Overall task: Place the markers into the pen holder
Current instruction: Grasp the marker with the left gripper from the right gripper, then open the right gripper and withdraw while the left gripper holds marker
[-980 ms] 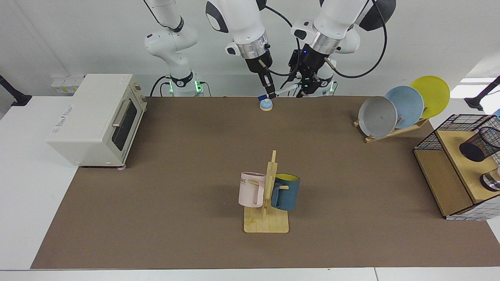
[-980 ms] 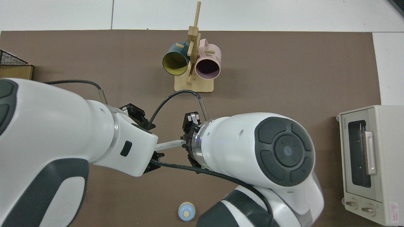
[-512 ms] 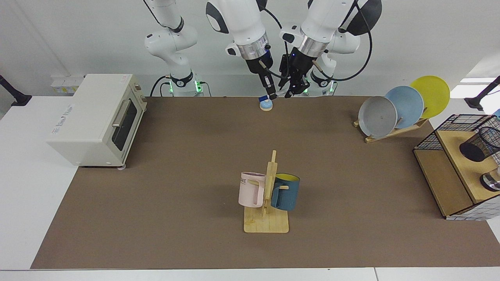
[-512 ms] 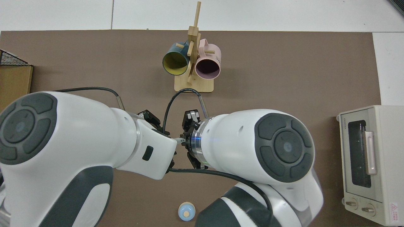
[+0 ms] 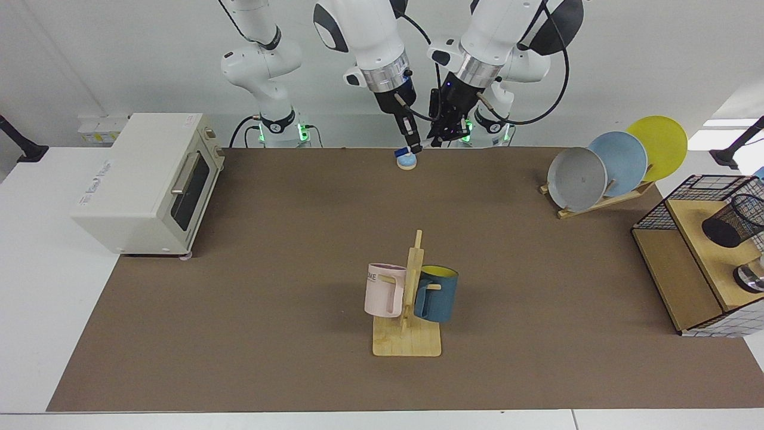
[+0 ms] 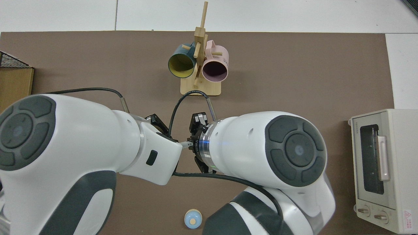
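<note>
The marker (image 5: 416, 149) hangs in the air at the far edge of the mat, and only its blue cap end and a short bit of white barrel show. My right gripper (image 5: 413, 146) points down, shut on that cap end. My left gripper (image 5: 440, 138) sits close beside it on the barrel's side and hides most of the white barrel. From above, just a sliver of the marker (image 6: 186, 144) shows between the two wrists. The pen holder (image 5: 733, 220), a black mesh cup, sits on a wooden shelf at the view's right edge, far from both grippers.
A blue dome bell (image 5: 406, 160) lies just below the right gripper. A mug rack (image 5: 407, 343) with pink and blue mugs stands mid-mat. A toaster oven (image 5: 149, 179) is at the left, a plate rack (image 5: 603, 202) at the right. A wire basket (image 5: 656, 215) surrounds the shelf, which also holds a metal cylinder (image 5: 752, 278).
My left gripper has moved along the marker toward the right gripper, covering most of the white barrel that showed between them. The right gripper has barely moved.
</note>
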You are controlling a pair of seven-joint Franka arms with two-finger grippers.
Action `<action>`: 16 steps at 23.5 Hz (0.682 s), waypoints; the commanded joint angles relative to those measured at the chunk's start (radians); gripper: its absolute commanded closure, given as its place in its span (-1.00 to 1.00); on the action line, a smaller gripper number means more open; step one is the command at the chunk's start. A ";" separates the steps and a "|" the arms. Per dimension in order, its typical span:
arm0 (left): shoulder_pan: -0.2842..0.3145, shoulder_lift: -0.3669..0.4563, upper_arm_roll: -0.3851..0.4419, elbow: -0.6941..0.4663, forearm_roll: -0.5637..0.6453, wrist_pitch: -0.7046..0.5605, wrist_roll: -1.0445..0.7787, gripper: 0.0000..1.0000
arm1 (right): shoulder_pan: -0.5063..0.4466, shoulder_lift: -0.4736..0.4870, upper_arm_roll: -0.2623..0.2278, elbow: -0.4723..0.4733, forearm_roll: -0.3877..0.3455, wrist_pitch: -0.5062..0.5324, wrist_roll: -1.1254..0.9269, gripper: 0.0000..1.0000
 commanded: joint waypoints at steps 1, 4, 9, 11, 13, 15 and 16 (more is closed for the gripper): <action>-0.015 -0.016 0.011 -0.027 -0.002 0.040 -0.035 1.00 | -0.014 0.014 0.008 0.015 0.003 0.011 0.024 1.00; -0.014 -0.014 0.011 -0.026 -0.002 0.040 -0.035 1.00 | -0.017 0.012 0.003 0.015 0.003 0.009 0.021 0.96; -0.006 -0.014 0.015 -0.020 -0.002 0.038 -0.035 1.00 | -0.076 -0.003 -0.004 0.013 0.000 -0.024 -0.025 -1.00; -0.004 -0.014 0.018 -0.018 -0.002 0.037 -0.035 1.00 | -0.099 -0.014 -0.006 0.013 0.000 -0.066 -0.078 -1.00; -0.004 -0.014 0.021 -0.017 -0.002 0.037 -0.033 1.00 | -0.137 -0.028 -0.004 0.012 0.000 -0.106 -0.175 -1.00; -0.003 -0.014 0.025 -0.015 -0.002 0.037 -0.032 1.00 | -0.168 -0.043 -0.006 0.010 -0.001 -0.141 -0.265 -1.00; -0.001 -0.016 0.025 -0.015 -0.002 0.037 -0.030 1.00 | -0.184 -0.052 -0.006 0.008 -0.003 -0.162 -0.323 -1.00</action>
